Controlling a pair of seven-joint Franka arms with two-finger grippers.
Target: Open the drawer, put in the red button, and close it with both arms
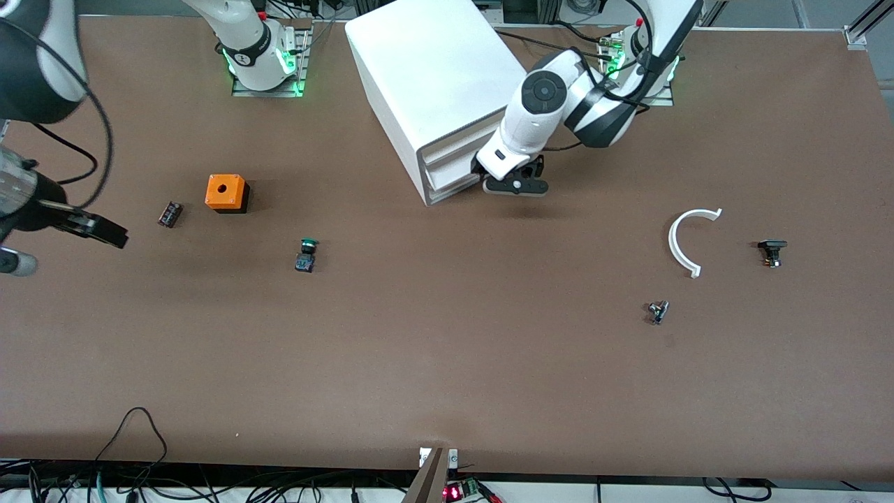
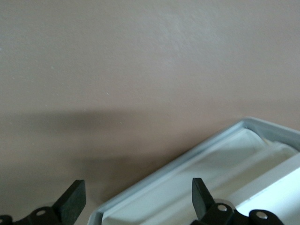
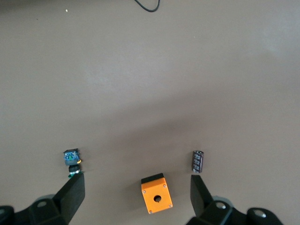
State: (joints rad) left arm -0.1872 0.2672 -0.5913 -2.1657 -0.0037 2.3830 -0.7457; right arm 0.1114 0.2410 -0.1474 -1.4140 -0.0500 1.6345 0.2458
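White cabinet [image 1: 436, 77] has the spread-fingered left gripper [image 1: 513, 183] at its front; right gripper [image 3: 136, 197] hangs spread above the table

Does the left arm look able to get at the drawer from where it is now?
Probably yes: the left end effector sits open right at the drawer front of the cabinet, with nothing between them.

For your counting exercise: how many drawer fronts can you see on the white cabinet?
2, stacked at the cabinet front: upper drawer, lower drawer, by the left gripper. More may be hidden.
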